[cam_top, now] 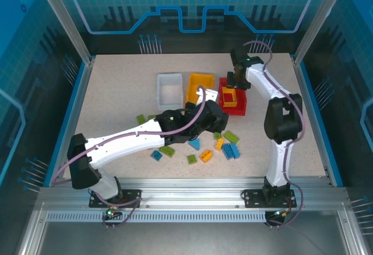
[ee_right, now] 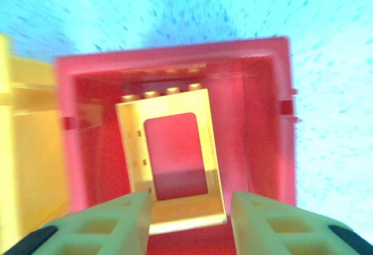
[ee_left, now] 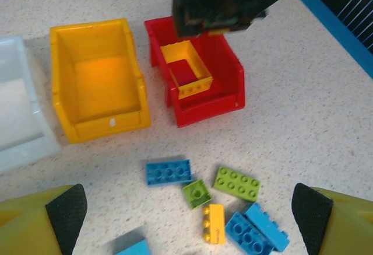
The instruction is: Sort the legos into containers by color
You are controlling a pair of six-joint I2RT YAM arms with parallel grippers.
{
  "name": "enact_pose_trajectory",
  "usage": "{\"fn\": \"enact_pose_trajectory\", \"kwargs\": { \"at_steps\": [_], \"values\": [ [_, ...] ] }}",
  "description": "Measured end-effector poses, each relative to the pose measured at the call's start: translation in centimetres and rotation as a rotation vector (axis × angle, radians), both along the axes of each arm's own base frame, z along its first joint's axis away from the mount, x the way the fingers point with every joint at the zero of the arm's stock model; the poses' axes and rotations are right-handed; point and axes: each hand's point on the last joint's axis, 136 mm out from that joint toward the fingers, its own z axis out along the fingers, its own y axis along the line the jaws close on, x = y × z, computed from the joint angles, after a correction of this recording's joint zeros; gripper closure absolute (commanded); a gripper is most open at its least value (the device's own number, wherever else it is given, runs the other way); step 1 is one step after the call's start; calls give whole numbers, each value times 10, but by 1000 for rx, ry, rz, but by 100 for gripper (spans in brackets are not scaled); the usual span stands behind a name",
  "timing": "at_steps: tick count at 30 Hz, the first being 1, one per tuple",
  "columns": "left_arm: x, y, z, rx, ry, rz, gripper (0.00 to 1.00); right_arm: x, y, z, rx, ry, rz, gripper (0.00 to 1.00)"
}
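top view: the right pincer [cam_top: 235, 81] hangs over the red bin [cam_top: 234, 112].
left wrist view: the left pincer [ee_left: 189, 211] is wide apart, empty, above loose legos [ee_left: 236, 183].
right wrist view: the right pincer is apart; the yellow frame brick [ee_right: 132, 150] lies inside the bin. best lift straight up.

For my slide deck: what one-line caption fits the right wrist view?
Right hand, open, above a yellow window-frame brick lying in the red bin.

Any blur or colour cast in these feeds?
Right wrist: smeared by motion blur, table tinted cyan, red bin washed pinkish. Left wrist: mostly sharp, but the right gripper at top and a blue brick at the bottom edge are soft. Top external: crisp, evenly lit.
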Motion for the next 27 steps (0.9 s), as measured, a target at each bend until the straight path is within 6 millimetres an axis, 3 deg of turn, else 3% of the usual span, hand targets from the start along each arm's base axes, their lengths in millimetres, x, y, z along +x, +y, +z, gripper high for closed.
{"fn": "enact_pose_trajectory", "kwargs": {
  "at_steps": [5, 7, 9, 11, 15, 18, 22, 27],
  "values": [
    [2, 54, -6, -21, 45, 114, 4, -20, 16, 83, 55, -197, 42, 53],
    [1, 85, -17, -31, 82, 182, 4, -38, 32, 105, 83, -259, 89, 50],
    [0, 116, -32, -47, 132, 254, 4, -59, 53, 114, 115, -299, 158, 46],
    [1, 150, -53, -67, 196, 338, 5, -85, 80, 113, 155, -320, 251, 41],
    [3, 227, -100, -108, 336, 565, 5, -151, 148, 93, 256, -300, 502, 30],
    [6, 264, -128, -137, 438, 692, 4, -196, 193, 77, 319, -259, 670, 25],
    [23, 292, -162, -129, 578, 793, 5, -242, 232, 69, 361, -224, 820, 23],
    [56, 306, -199, -104, 715, 824, 9, -263, 258, 65, 383, -213, 895, 23]
  ]
}}
